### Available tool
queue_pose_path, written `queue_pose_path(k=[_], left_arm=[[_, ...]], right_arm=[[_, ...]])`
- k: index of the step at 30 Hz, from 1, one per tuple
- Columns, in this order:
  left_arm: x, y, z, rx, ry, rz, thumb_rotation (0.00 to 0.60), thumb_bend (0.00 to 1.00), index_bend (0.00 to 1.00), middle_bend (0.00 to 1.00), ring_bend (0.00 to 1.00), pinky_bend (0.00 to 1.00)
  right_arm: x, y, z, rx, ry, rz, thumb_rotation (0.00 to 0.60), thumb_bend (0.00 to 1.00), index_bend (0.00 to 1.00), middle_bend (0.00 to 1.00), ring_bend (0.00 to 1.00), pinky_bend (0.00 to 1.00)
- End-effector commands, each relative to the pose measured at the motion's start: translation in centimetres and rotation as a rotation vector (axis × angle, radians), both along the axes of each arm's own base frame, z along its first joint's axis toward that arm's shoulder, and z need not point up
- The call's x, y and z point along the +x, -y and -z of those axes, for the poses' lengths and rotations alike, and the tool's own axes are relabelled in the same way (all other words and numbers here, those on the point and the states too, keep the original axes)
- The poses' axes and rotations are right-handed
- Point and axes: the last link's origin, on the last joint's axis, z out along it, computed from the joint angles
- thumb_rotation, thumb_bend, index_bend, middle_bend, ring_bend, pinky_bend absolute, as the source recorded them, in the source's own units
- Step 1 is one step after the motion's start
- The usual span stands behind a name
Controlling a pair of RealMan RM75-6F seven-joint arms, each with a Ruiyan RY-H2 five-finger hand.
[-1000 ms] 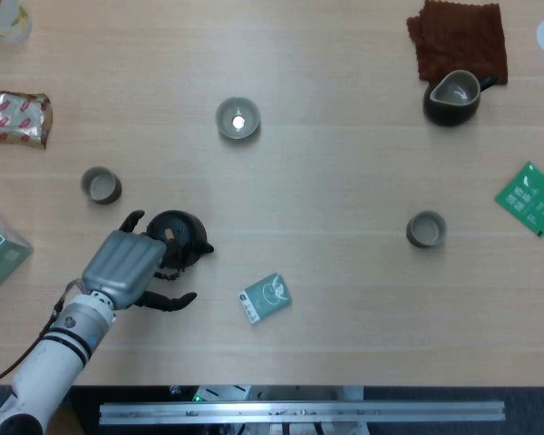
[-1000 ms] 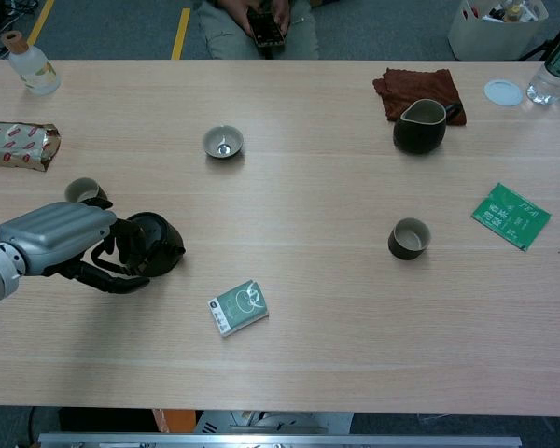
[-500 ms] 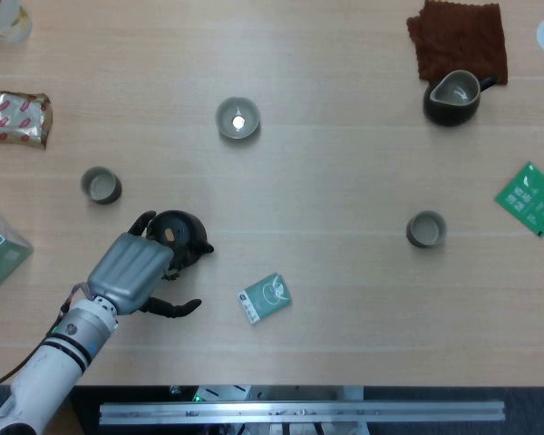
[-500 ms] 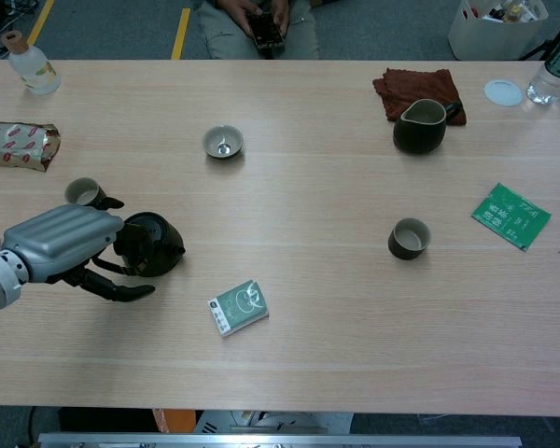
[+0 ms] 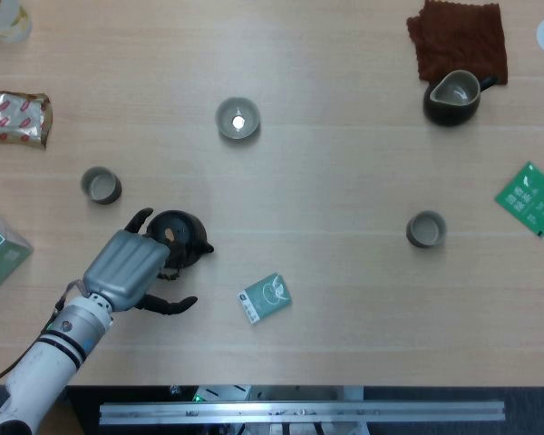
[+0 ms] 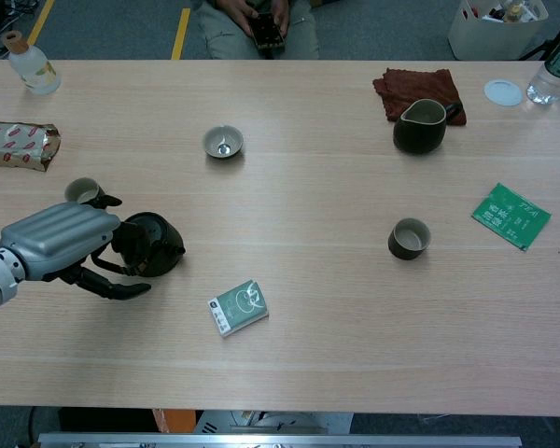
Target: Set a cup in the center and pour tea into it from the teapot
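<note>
The black teapot stands on the table's left side, spout toward the right. My left hand is right beside it on the left. Some fingers curl against the pot's side, while one finger and the thumb stay spread above and below it, so the pot is not clasped. A small grey cup stands just beyond the hand. Another cup stands on the right. A shallow cup sits farther back, near the middle. My right hand is not visible.
A dark pitcher stands by a brown cloth at the back right. A green tea packet lies near the teapot; another lies at the right edge. A snack bag and a bottle are at the far left.
My left hand shifted slightly beside the teapot, first toward the front of the table, then back. The teapot and cups have not moved.
</note>
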Motion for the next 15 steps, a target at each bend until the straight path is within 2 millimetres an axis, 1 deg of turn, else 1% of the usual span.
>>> queue_pose_path(k=[1,7,15], left_arm=[[-0.14,-0.16,-0.17,0.003,-0.001,-0.002,0.234,0.19,0.34,0.42,0.35,0.00],[-0.54,-0.03,-0.53,0.000,-0.003,-0.005,0.232,0.19,0.35,0.43,0.35,0.00],[-1.08,0.11,-0.46,0.001,-0.001,-0.007,0.234,0.19,0.35,0.43,0.35,0.00]], right_arm=[[0.06,0.01,0.01,0.000,-0.001,-0.001,0.600,0.22,0.31,0.31,0.17,0.30],[0.26,0.02,0.00,-0.002,-0.003,-0.003,0.600,0.22,0.31,0.31,0.17,0.30],[0.39,-0.11,-0.07,-0.003,-0.006,-0.004,0.600,0.22,0.31,0.31,0.17,0.30]])
